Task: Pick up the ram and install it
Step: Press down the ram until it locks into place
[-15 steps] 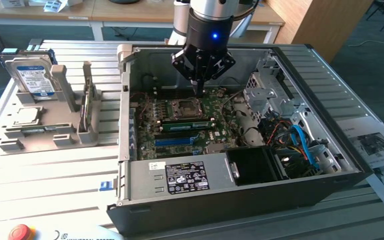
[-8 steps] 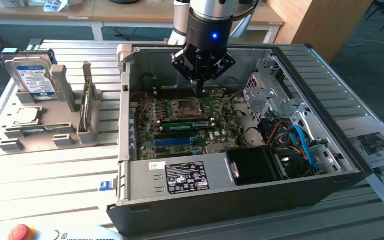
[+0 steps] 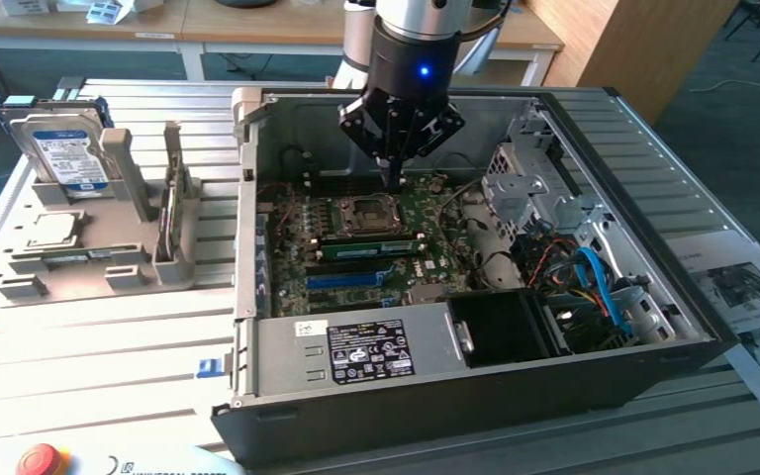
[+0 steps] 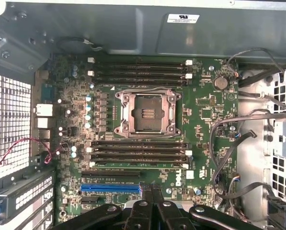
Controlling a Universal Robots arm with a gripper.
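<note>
The black two-fingered gripper [image 3: 391, 181] hangs inside the open black metal computer case [image 3: 486, 396] with its fingers pressed together and nothing between them. Its tips point straight down over the green motherboard [image 4: 205, 110], well above it, on the near side of the square silver-framed processor socket [image 3: 360, 213].

The ram [image 3: 369, 246], a long, slim green circuit-board stick, appears to stand on edge in a memory slot just beside the socket, on the side toward the silver power supply box [image 3: 353, 346]. At this angle I cannot say whether it is fully seated or only resting in the slot. It is near the hand but apart from it, below the level of the fingertips.

Well out to the side of the hand, outside the case, a grey plastic holder [image 3: 155, 262] carries a blue-labelled silver hard drive [image 3: 63, 148].

By its look, the ram is light, thin and stiff, so it should not sag in a grip. It is probably fragile all the same, with brittle chips on its faces and delicate contacts along its lower edge. The safest hold is likely across its thickness, near the middle of the upper edge. Any push should go squarely downward so the board does not tilt or twist in the slot.
</note>
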